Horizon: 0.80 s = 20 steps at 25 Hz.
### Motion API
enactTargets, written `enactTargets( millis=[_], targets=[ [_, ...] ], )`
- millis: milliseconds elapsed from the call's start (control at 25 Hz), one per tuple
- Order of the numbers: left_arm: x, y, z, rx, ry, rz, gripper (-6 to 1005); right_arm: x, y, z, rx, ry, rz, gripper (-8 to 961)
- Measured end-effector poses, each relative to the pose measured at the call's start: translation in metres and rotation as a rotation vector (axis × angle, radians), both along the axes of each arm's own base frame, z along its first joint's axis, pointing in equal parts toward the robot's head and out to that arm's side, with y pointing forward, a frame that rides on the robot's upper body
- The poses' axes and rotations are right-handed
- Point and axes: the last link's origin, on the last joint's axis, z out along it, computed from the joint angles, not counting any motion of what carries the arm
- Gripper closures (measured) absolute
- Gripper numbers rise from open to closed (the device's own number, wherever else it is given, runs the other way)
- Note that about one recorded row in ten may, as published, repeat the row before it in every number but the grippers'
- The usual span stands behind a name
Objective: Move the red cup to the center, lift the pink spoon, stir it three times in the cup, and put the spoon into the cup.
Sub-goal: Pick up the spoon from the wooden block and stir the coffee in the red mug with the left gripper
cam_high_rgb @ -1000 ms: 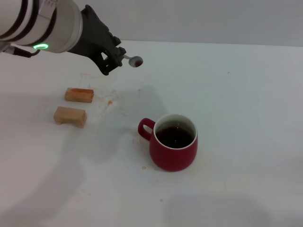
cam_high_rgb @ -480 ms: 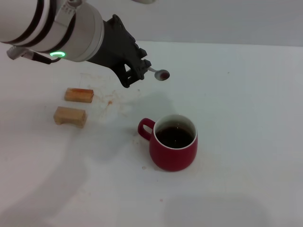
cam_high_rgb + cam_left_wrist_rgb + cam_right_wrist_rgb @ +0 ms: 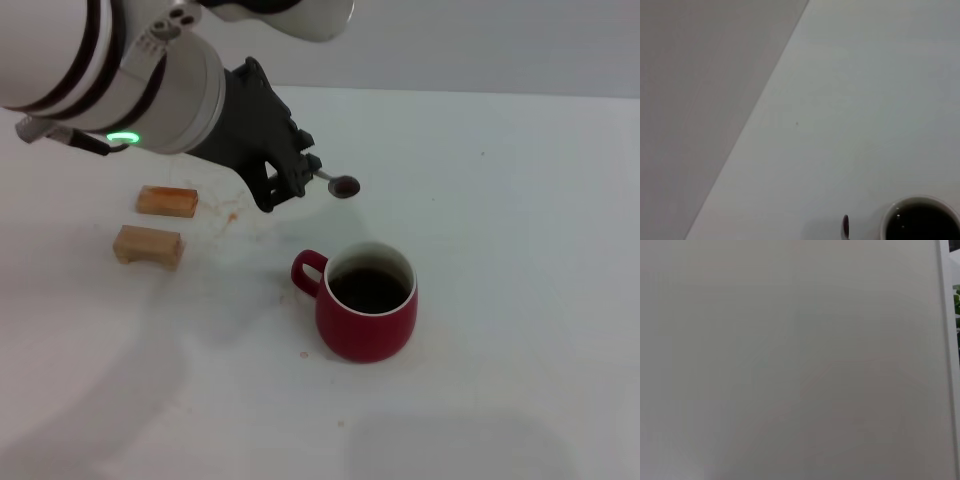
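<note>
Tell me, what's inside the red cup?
The red cup holds dark brown liquid up near its white rim. The liquid hides whatever lies at the bottom. The pink spoon is outside it, held by the left tool.

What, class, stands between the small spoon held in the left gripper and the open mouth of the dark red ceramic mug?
Nothing visible. The left gripper holds the small spoon in the air, up and behind the dark red ceramic mug, only bare white tabletop between them. The two tan wooden blocks lie well off to the left.
</note>
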Motion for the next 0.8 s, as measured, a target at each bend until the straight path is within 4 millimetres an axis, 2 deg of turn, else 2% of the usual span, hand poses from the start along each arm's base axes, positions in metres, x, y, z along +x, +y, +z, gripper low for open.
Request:
enactTargets(
  millis=[360, 800],
  targets=[
    [0.000, -0.009, -0.005, -0.067, -0.014, 0.004, 869, 0.005, 0.001, -0.002, -0.011, 0.020, -0.024, 954],
    [-0.001, -0.012, -0.006, -0.085, -0.004, 0.004, 870, 0.005, 0.003, -0.002, -0.023, 0.019, -0.026, 954]
  ],
)
